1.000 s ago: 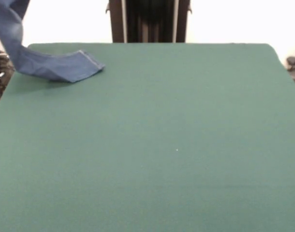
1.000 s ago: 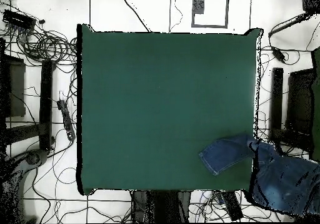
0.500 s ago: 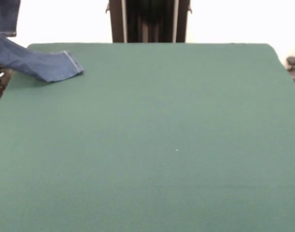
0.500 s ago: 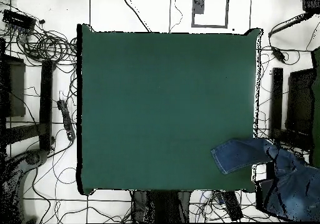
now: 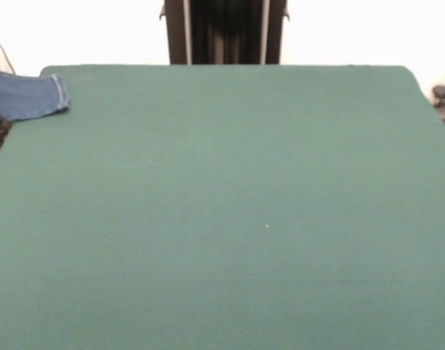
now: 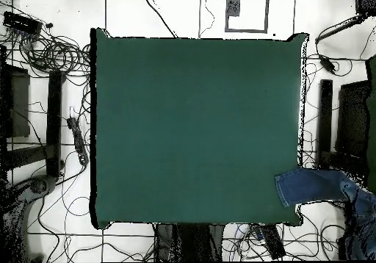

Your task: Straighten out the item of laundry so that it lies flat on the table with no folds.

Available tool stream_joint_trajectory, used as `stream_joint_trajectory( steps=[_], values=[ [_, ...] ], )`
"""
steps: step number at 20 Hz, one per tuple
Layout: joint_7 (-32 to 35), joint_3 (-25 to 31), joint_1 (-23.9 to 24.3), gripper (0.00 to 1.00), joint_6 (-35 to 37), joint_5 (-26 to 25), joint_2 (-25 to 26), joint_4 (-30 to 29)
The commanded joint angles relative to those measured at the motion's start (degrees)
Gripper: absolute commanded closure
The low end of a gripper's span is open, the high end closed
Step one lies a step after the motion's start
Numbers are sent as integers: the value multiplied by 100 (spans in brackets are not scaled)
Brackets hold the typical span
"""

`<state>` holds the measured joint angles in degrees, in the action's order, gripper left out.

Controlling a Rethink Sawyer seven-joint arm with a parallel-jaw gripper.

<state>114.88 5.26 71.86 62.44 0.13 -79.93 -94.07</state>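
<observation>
blue denim jeans (image 5: 29, 96) leg end on table (image 5: 230, 204) corner, rest hanging off

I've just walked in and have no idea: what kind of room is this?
Probably a robotics lab. A green table stands among tangled cables on a tiled floor, with a dark pedestal at one side and jeans hanging over a corner.

The dark green bench (image 6: 191, 120) fills the middle of the overhead view. At its lower right corner only the hemmed end of one leg of the blue denim jeans (image 6: 297, 187) lies on the cloth; the rest runs off the right edge and hangs over the floor. Tangled cables (image 6: 51, 51) cover the pale floor left of the bench.
</observation>
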Motion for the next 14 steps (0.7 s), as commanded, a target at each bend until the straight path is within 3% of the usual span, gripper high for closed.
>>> stream_joint_trajectory(
  steps=[1,14],
  values=[
    [-2291,795,74,100,429,221,481,359],
    [-2646,1147,448,100,572,54,903,945]
  ],
)
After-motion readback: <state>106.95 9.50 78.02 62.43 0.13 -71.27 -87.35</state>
